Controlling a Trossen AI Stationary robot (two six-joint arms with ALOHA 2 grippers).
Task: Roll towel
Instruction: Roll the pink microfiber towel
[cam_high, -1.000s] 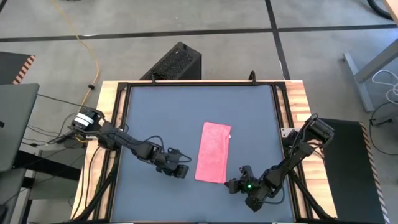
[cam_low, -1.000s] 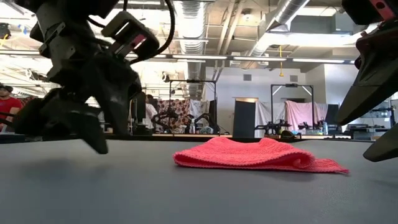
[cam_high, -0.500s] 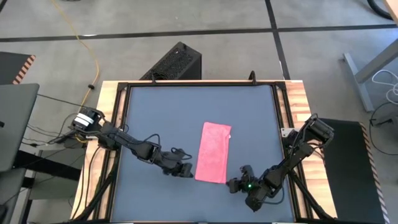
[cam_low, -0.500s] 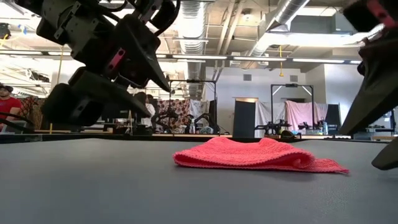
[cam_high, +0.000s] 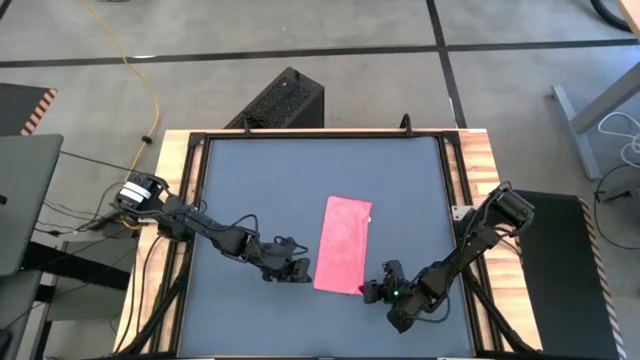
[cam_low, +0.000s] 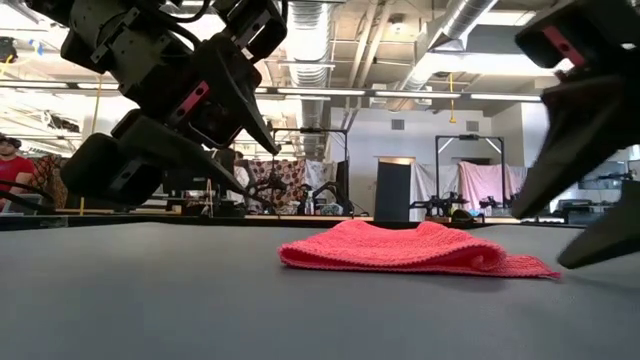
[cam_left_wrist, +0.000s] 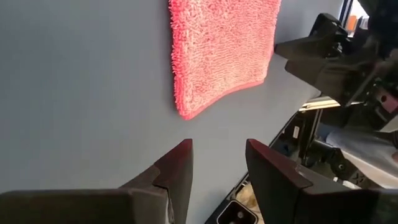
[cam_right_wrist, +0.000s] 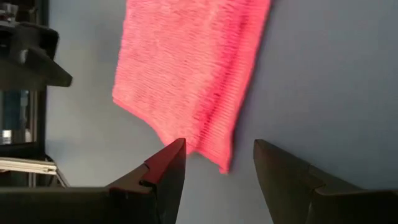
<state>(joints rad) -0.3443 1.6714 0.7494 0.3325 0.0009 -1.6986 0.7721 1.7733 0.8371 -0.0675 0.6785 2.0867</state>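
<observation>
The pink towel (cam_high: 343, 245) lies flat on the dark grey table (cam_high: 260, 180) as a narrow folded strip, running from far to near. The low view shows it as a low mound (cam_low: 410, 250), doubled at its right end. My left gripper (cam_high: 303, 270) hovers open just left of the towel's near left corner (cam_left_wrist: 186, 111), its fingers slanting down toward it (cam_left_wrist: 217, 165). My right gripper (cam_high: 368, 291) stands open by the near right corner (cam_right_wrist: 224, 163), which shows between its fingertips (cam_right_wrist: 217, 158). Neither gripper visibly touches the cloth.
Wooden rails (cam_high: 480, 170) and a black frame edge the table. A black box (cam_high: 285, 100) stands on the floor beyond the far edge, and a laptop (cam_high: 20, 200) sits off to the left. Bare tabletop lies left and far of the towel. A person (cam_low: 10, 165) stands far behind.
My left gripper has tipped and rolled at the wrist, risen slightly and edged toward the towel's near left corner. My right gripper has shifted a little toward the towel's near right corner. The towel has kept still.
</observation>
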